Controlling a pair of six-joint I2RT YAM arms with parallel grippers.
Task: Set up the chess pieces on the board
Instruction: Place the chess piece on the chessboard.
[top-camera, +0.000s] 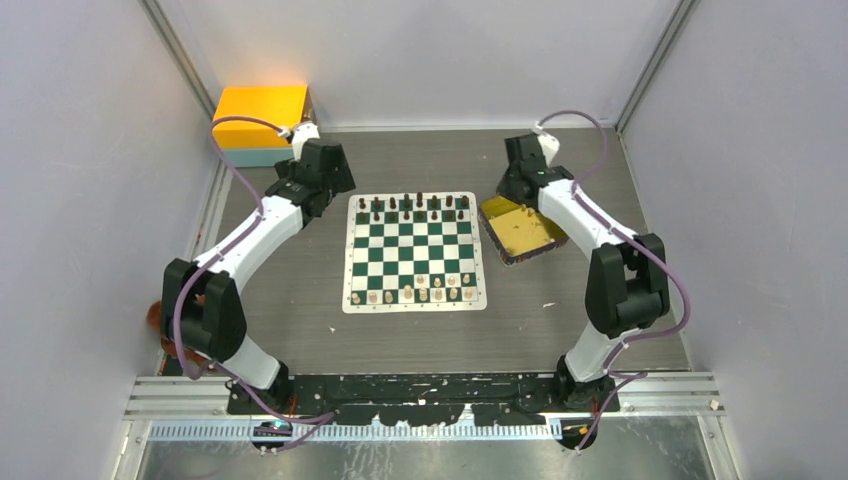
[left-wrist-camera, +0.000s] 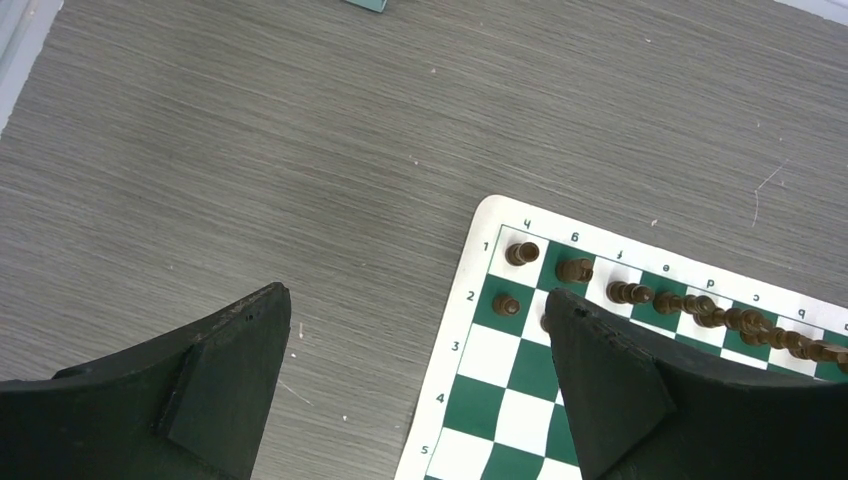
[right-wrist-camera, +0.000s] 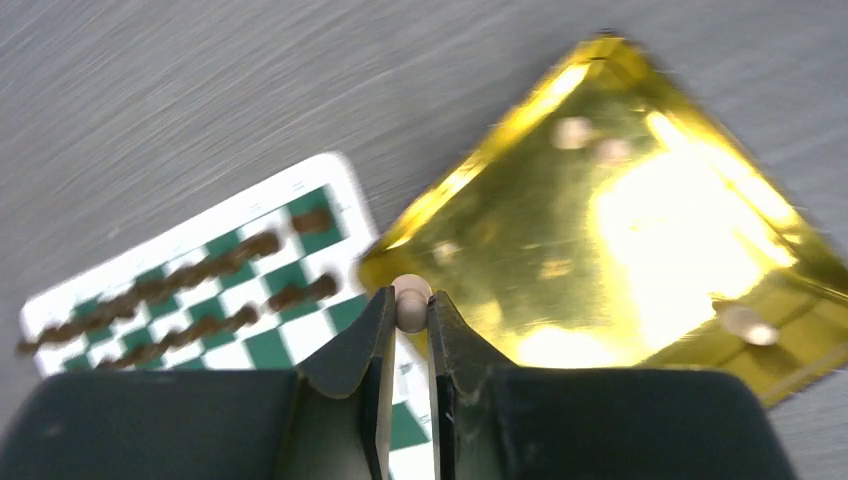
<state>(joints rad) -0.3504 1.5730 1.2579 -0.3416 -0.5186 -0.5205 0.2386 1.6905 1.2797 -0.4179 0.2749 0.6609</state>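
Our right fingers (right-wrist-camera: 383, 318) clamp a pale piece (right-wrist-camera: 410, 300) beside the board (top-camera: 400, 255); left fingers (left-wrist-camera: 235, 360) stand apart. Next, we seat it in the board's near rows.

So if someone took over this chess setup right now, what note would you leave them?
Left tool open, empty, over the table by the board's corner.
Right tool shut on a pale piece above the tray's corner.
Dark pieces stand on the far two rows; pale pieces part-fill the near rows.
To do: place the held piece, then the spares in the tray.
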